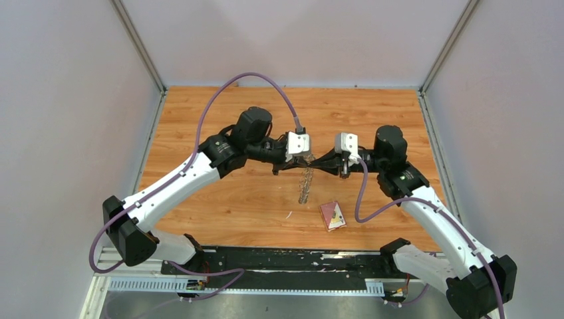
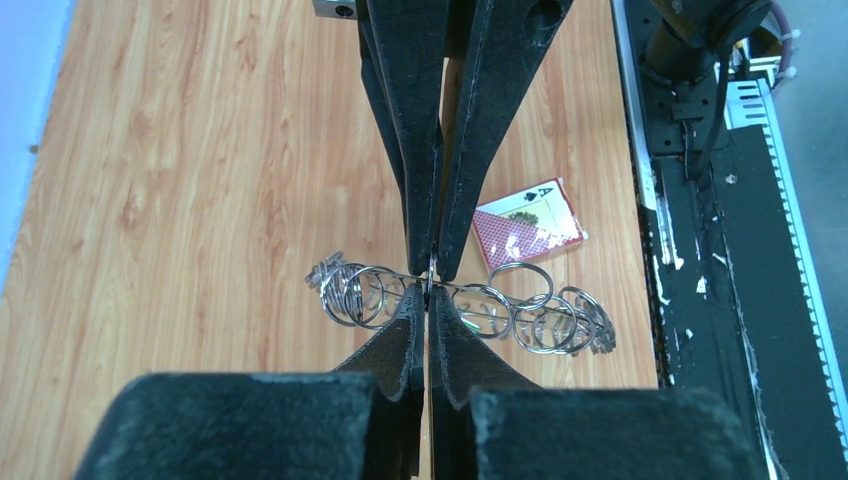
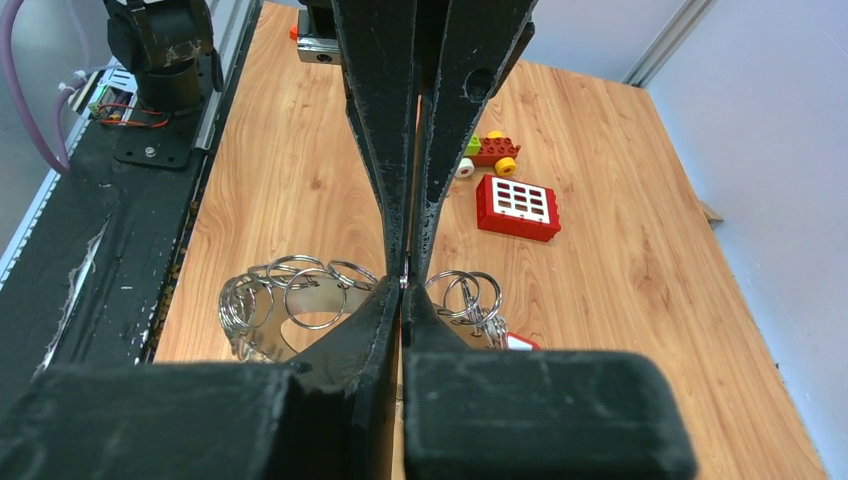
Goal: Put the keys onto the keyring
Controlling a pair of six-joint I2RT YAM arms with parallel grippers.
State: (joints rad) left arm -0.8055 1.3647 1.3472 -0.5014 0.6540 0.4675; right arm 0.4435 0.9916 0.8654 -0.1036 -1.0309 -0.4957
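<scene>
The keyring (image 1: 305, 186), a large grey ring fringed with several small silvery split rings, hangs above the wooden table between my two grippers. My left gripper (image 1: 306, 163) and right gripper (image 1: 314, 163) meet tip to tip, both shut on its upper rim. In the left wrist view my gripper (image 2: 430, 292) pinches the thin metal edge, with the small rings (image 2: 520, 315) fanned to both sides. In the right wrist view my gripper (image 3: 403, 286) is shut on the same edge of the keyring (image 3: 300, 290). A red-and-white thing on the table peeks out behind the keyring; the keys are hidden.
A maroon card (image 1: 332, 214) lies on the table below the grippers, seen as a playing-card pack (image 2: 527, 225) in the left wrist view. A red block with white squares (image 3: 517, 205) and a small toy-brick car (image 3: 490, 152) lie farther off. A black rail (image 1: 286, 260) runs along the near edge.
</scene>
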